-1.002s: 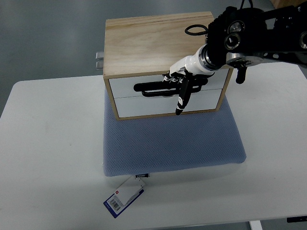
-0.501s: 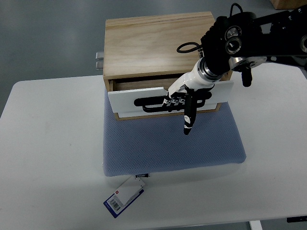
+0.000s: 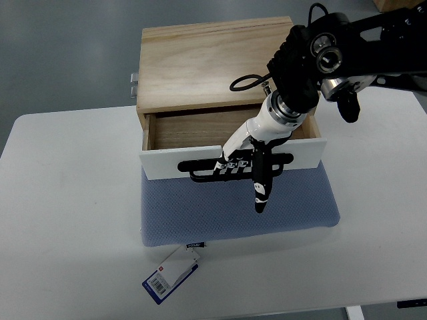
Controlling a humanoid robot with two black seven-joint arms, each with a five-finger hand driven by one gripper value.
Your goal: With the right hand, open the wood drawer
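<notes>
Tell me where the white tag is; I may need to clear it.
In the top view, the white tag lies on the table near the picture's bottom, left of centre, beside the front edge of the blue cushion.

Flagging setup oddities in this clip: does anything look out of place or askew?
Mostly tidy. Only a loose tag trails from the blue cushion onto the table. The right hand grips the handle of the open top drawer; the drawer looks empty.
</notes>
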